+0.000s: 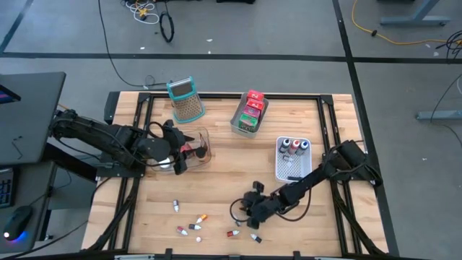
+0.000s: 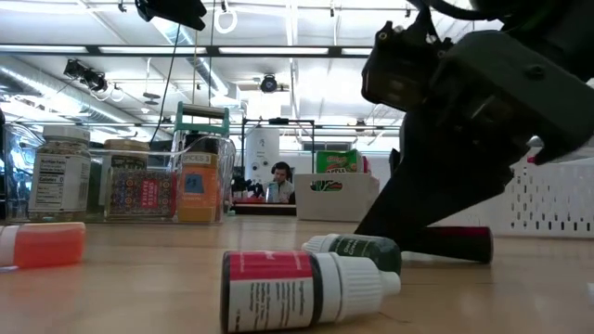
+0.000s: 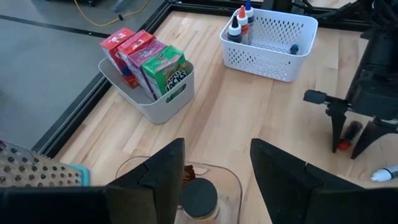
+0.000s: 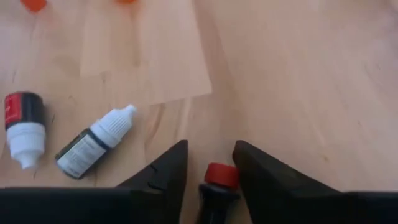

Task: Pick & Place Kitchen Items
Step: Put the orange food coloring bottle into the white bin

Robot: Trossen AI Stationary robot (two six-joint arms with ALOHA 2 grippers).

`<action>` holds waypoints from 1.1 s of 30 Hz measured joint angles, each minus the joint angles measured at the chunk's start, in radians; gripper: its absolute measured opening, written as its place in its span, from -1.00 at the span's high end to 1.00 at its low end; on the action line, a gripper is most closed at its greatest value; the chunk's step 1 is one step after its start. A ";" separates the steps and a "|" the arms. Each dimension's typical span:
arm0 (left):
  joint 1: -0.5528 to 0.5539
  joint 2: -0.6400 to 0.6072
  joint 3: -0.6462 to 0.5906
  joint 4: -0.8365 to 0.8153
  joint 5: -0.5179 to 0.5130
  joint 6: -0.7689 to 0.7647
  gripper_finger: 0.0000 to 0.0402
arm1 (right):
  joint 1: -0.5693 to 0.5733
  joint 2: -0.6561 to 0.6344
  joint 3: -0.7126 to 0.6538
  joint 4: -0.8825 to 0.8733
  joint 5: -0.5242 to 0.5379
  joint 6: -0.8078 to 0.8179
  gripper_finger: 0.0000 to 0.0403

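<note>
Several small dropper bottles [image 1: 191,224] lie loose near the table's front edge. My right gripper [image 4: 211,165] is low over one of them, a dark bottle with a red cap [image 4: 221,176] that lies on the wood. Its fingers stand open on either side of the cap. Two more bottles [image 4: 93,142] [image 4: 23,124] lie close by. My left gripper [image 3: 214,162] hangs open above a clear bin [image 1: 198,141]. Straight below it a black-lidded jar [image 3: 199,198] stands in the bin. My right gripper comes slanting down along the red-capped bottle, which lies on the table. One finger [image 4: 252,171] stands right at the cap's side [image 4: 231,176]; a thin gap shows at the other finger. I cannot tell whether it touches the bottle.
A teal-handled grater [image 1: 186,100] lies at the far edge. A grey bin of red, pink and green packets [image 1: 249,114] stands beside it. A white basket [image 1: 292,159] holds upright bottles at the right. Bare wood lies mid-table.
</note>
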 joint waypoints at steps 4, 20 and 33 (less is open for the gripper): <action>0.000 0.000 0.000 -0.001 -0.001 0.002 0.04 | -0.002 0.000 -0.001 -0.007 -0.006 0.028 0.48; 0.000 0.000 0.000 -0.001 -0.003 0.003 0.04 | -0.002 -0.045 -0.007 -0.050 -0.023 -0.034 0.56; 0.000 -0.001 0.000 -0.001 -0.003 0.003 0.04 | -0.046 -0.212 -0.011 -0.267 0.083 -0.091 0.65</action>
